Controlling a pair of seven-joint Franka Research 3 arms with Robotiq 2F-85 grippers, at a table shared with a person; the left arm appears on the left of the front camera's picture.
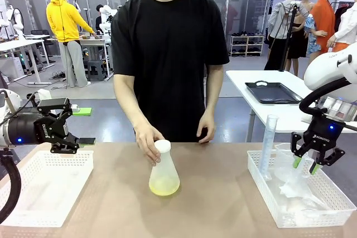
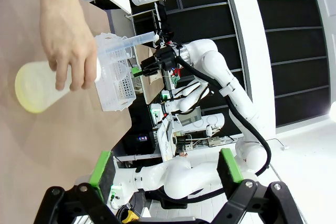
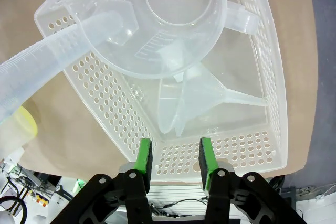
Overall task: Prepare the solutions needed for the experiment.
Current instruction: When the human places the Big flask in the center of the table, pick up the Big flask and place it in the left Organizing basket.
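Person's hand (image 1: 146, 143) is wrapped around the neck of the flask (image 1: 165, 166) mid-table, and the pale yellow solutions (image 1: 164, 186) sit pooled in its bottom. Left gripper (image 1: 83, 126) hangs sideways over the left basket (image 1: 50, 185), jaws spread wide and empty. Right gripper (image 1: 306, 165) points down over the right basket (image 1: 312, 215), jaws parted with nothing between them.

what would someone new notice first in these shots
The conical flask at the centre of the table, with pale yellow-green liquid in its bottom and the person's hand at its neck. Then the right gripper, open, hanging above the white basket of clear labware on the right.
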